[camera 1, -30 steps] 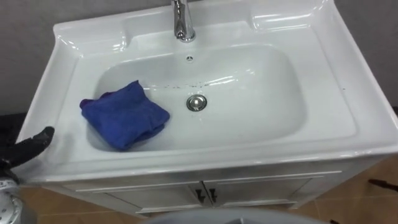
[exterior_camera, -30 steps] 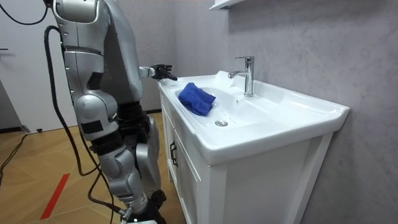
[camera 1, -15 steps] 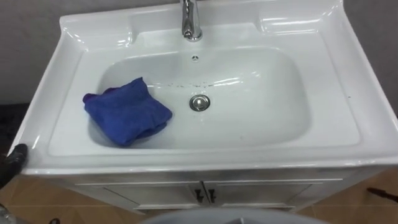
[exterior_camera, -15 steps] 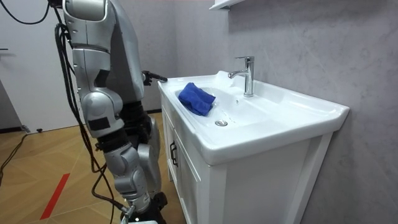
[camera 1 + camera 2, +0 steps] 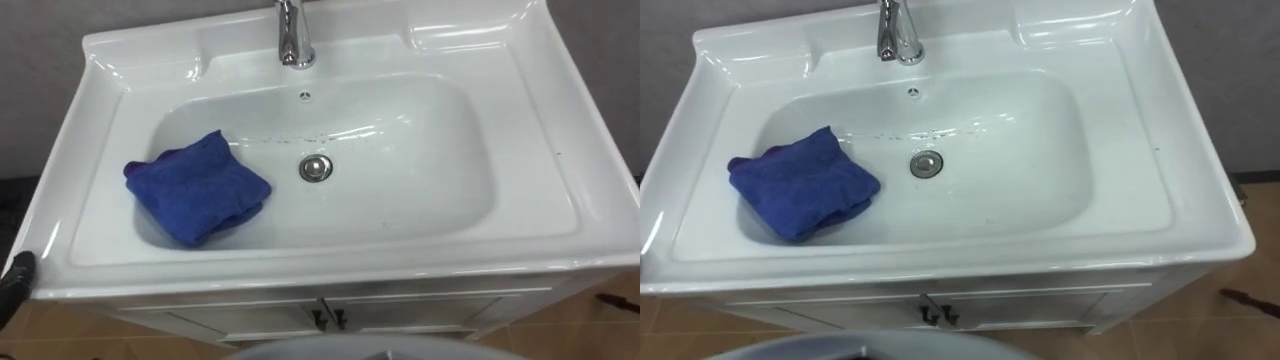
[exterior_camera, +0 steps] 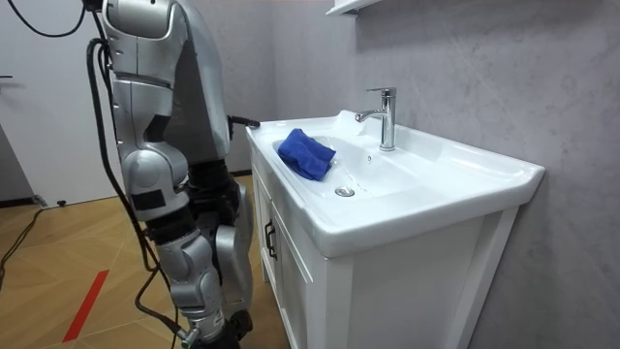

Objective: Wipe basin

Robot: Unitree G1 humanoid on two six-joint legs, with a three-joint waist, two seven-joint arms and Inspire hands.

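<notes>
A crumpled blue cloth (image 5: 197, 187) lies in the left part of the white basin (image 5: 420, 200), resting on its left slope, clear of the drain (image 5: 315, 167); nothing holds it. The same cloth (image 6: 306, 154) shows in the room view. A chrome tap (image 5: 292, 40) stands at the back rim. My left hand (image 5: 16, 279) shows as a dark tip at the lower left, below and outside the basin's front left corner, well apart from the cloth. In the room view the left hand (image 6: 244, 122) sits just off the vanity's far corner. I stand upright at the front of the vanity.
The basin sits on a white cabinet with two doors (image 5: 325, 318) below the front rim. A grey wall (image 6: 484, 78) backs the basin. Wooden floor (image 6: 58, 252) lies behind me, with a red strip on it.
My left hand has drawn back from the basin's left rim, down and out to the lower left, so just a tip still shows. The cloth has stayed where it was; the view shifted slightly.
</notes>
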